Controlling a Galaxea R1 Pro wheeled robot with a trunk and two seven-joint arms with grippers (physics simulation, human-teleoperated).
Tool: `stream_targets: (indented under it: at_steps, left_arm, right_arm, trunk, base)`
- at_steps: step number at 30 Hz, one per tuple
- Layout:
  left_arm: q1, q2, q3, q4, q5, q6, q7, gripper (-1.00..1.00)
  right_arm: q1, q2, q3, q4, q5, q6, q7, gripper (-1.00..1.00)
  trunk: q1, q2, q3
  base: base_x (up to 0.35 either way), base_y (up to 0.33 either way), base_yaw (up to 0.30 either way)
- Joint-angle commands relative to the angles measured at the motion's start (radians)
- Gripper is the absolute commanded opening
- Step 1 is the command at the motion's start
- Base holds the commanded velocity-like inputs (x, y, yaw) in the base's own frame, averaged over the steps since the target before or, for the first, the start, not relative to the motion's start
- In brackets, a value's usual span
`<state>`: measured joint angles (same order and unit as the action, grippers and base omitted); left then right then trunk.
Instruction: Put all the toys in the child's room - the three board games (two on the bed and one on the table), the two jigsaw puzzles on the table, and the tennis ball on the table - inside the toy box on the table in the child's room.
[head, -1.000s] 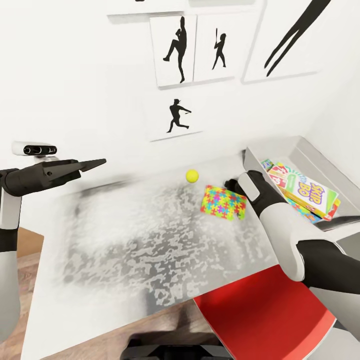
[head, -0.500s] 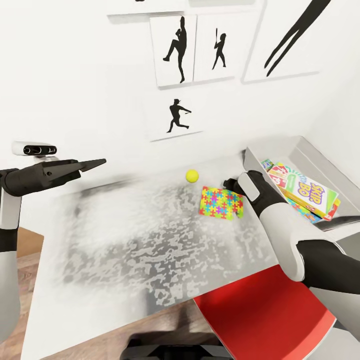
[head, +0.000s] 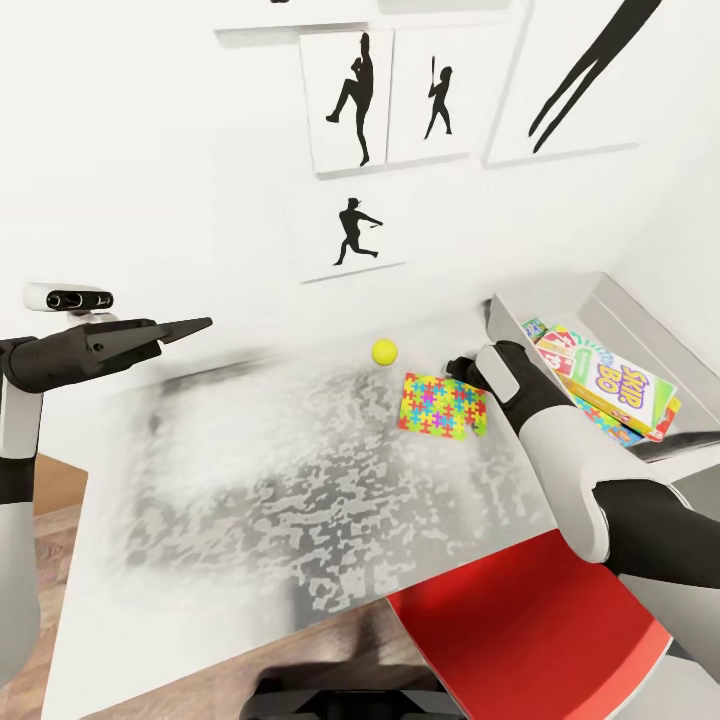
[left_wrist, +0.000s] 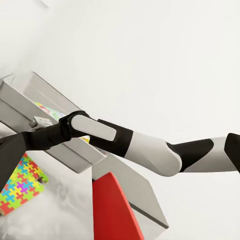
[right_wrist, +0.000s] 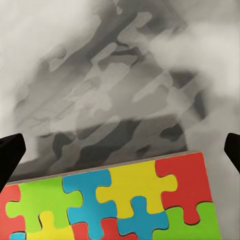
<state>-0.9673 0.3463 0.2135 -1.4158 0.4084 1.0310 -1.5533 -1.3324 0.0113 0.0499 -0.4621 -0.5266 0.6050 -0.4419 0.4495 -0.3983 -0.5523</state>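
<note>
A jigsaw puzzle (head: 443, 405) (right_wrist: 115, 205) lies flat on the white table (head: 250, 480), just left of the toy box (head: 560, 290) (left_wrist: 30, 95). My right gripper (head: 458, 368) (right_wrist: 120, 150) is open at the puzzle's far right edge, its fingertips (right_wrist: 10, 155) spread wider than the slab and holding nothing. The tennis ball (head: 384, 351) rests on the table behind the puzzle. The toy box holds the white, green and yellow Skip-Bo board game (head: 620, 385) on top of other flat boxes. My left gripper (head: 195, 326) hovers open and empty over the table's far left.
A red chair (head: 520, 620) (left_wrist: 112, 210) stands against the table's near edge, under my right arm. Black silhouette sports pictures (head: 350, 100) hang on the white wall behind the table. Wood floor (head: 50, 500) shows at the left.
The puzzle, tilted up a second ago, has settled flat on the table. Neither arm has visibly moved.
</note>
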Motion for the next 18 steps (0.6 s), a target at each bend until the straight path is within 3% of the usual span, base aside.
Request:
stream_targets:
  at_steps: [1, 18]
  left_arm:
    - [-0.001, 0.000, 0.000, 0.000, 0.000, 0.011, -0.004, 1.00]
    - [-0.001, 0.000, 0.001, 0.000, 0.000, 0.011, -0.005, 1.00]
  right_arm:
    - [-0.001, -0.001, 0.005, -0.001, -0.010, 0.002, -0.009, 1.00]
    - [-0.001, 0.001, 0.005, -0.001, -0.010, 0.004, -0.006, 1.00]
  trunk:
    - [0.001, -0.002, -0.001]
    - [0.001, -0.002, -0.001]
  base:
    - [0.000, 0.000, 0.000]
    - [0.000, 0.000, 0.000]
